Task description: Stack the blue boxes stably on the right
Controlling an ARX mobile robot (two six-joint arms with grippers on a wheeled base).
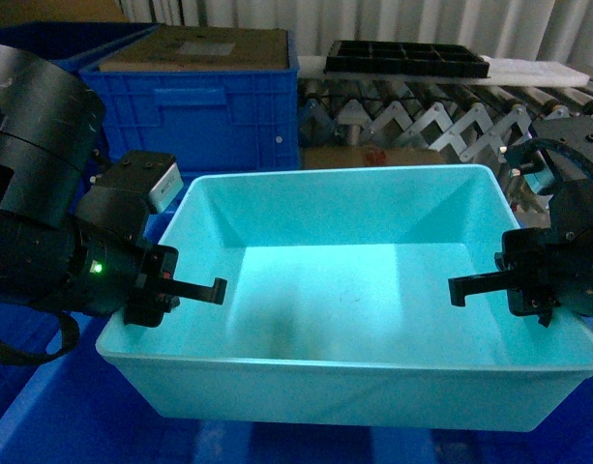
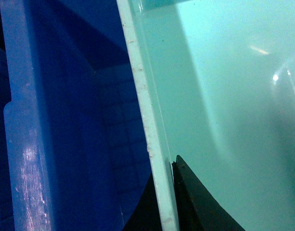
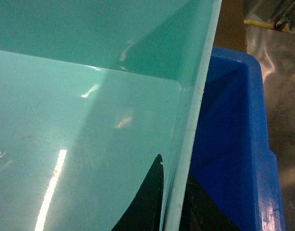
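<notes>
Here we are gripping the light turquoise tub (image 1: 344, 290) at both short ends: our left end effector (image 1: 185, 287) is pinching its left wall, one finger inside, one outside, and our right end effector (image 1: 489, 283) is clamping the right wall likewise. The tub is sitting between them, nested within the larger deep blue tub (image 3: 234, 134), whose rim is showing just outside each grip.

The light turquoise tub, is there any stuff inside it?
No, in the head view the light turquoise tub shows only its bare floor, with nothing lying in it.
</notes>
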